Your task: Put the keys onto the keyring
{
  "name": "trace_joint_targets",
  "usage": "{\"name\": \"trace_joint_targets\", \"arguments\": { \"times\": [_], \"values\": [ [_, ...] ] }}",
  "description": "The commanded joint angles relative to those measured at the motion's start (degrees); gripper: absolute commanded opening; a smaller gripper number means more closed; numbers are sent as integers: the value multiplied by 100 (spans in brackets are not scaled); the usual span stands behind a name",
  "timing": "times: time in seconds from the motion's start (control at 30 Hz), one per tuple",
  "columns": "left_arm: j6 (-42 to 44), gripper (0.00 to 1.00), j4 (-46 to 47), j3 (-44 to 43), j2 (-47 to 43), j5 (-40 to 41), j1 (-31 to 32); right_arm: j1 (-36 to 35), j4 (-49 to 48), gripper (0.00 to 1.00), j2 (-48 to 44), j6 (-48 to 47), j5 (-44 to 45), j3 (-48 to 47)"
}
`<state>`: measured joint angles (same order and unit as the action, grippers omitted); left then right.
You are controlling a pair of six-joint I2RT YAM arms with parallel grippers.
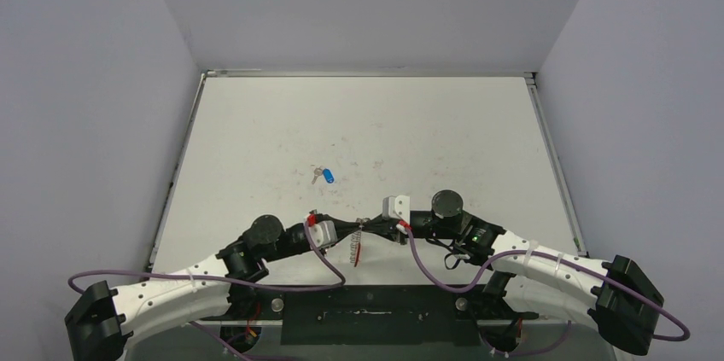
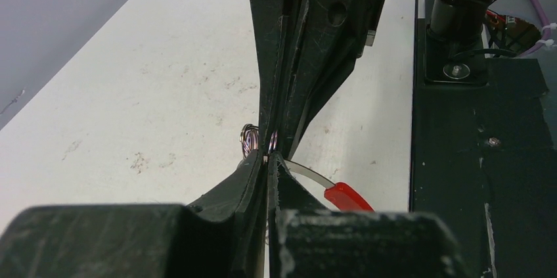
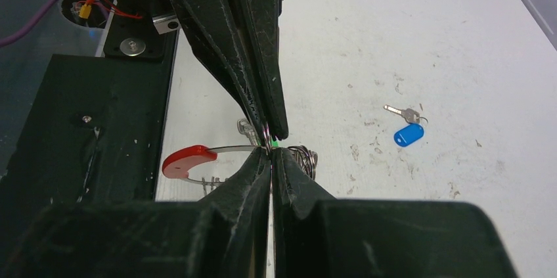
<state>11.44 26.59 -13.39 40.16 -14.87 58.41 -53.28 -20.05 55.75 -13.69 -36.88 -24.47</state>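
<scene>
Grippers meet tip to tip at the table's (image 1: 256,122) six-o'clock edge; left gripper (image 2: 268,161) pinches the keyring (image 3: 187,161); right gripper (image 3: 271,153) is pressed closed; only the right wrist view shows a green speck (image 3: 274,141) between them; blue key (image 1: 324,176) lies apart toward eleven o'clock, wide tabletop stretching beyond to twelve.

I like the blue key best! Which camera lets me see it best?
The right wrist view. There the blue key looks big, nothing covers it, and its silver blade shows too. The top external view shows it only as a tiny blue speck. The left wrist view does not show it at all.
</scene>
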Motion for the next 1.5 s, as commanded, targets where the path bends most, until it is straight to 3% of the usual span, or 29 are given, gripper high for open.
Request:
{"name": "trace_joint_targets", "arguments": {
  "times": [0.0, 0.2, 0.33, 0.53, 0.77, 0.97, 1.13, 1.27, 1.33, 1.47],
  "values": [
    [59, 0, -207, -463, -95, 30, 30, -24, -218, 0, -107, -54, -118, -117],
    [163, 0, -1313, -944, -145, 219, 30, -25, 318, 35, -267, -341, 135, -240],
    [338, 0, -2184, -1404, 23, 213, 30, -17, 569, 46, -471, -500, 291, -313],
    [684, 0, -3571, -2379, 602, 270, 30, -20, 862, 43, -558, -691, 225, -534],
    [869, 0, -4708, -3308, 1390, 208, 55, -26, 775, 28, -368, -755, 100, -586],
    [937, 0, -4721, -3438, 1613, 72, 81, -36, 679, 26, -265, -783, 172, -549],
    [944, 0, -4570, -3351, 1596, -77, 92, -40, 588, 35, -228, -778, 251, -535],
    [932, 0, -4478, -3312, 1591, -156, 105, -34, 433, 35, -92, -723, 155, -545],
    [937, 0, -4438, -3289, 1583, -178, 109, -48, 394, 33, -4, -716, 117, -552],
    [929, 0, -4406, -3267, 1583, -173, 124, -50, 367, 19, 58, -716, 67, -561]
  ]
}}
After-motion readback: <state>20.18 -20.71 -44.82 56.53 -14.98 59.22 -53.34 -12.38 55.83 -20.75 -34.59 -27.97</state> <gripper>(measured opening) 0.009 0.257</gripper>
